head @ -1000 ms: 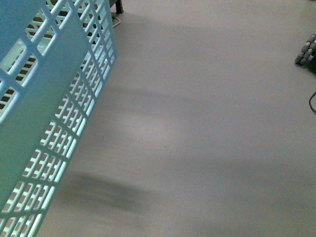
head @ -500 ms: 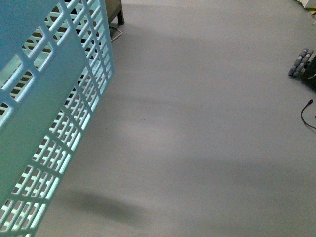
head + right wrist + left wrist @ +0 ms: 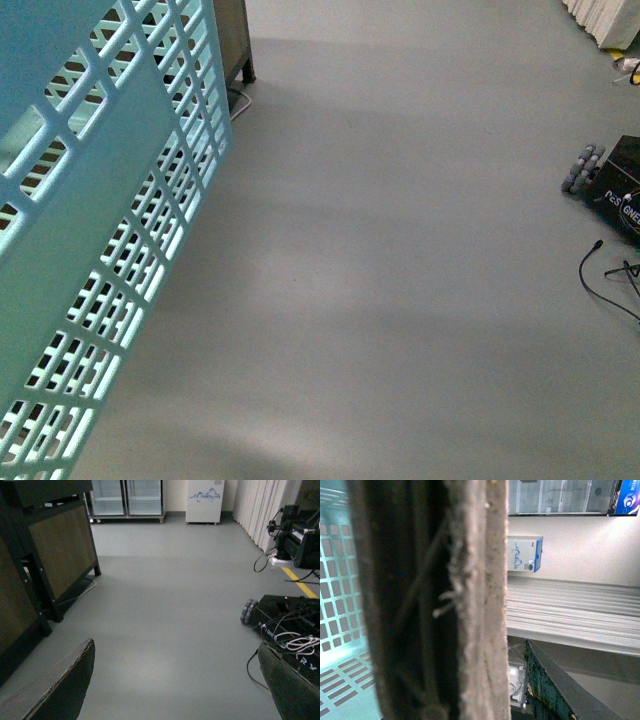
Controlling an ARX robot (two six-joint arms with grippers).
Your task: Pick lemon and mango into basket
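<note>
Grey floor (image 3: 400,250) shows no fruit. Right claw (image 3: 175,680) gapes empty; we cannot judge the left claw, so the basket (image 3: 100,200) may drop.

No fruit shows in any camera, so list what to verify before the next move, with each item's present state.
1. Small bright yellow lemon located: not ok, in no view.
2. Long orange-yellow mango located: not ok, in no view.
3. Light aqua lattice plastic basket in sight: ok, close at the front view's left.
4. Right gripper free: ok, fingers apart, nothing between them.
5. Left gripper's state: cannot tell; a blurred brown and whitish bar fills its camera.
6. Grey floor ahead passable: ok in the middle; a black wheeled base with cables stands at right.
</note>
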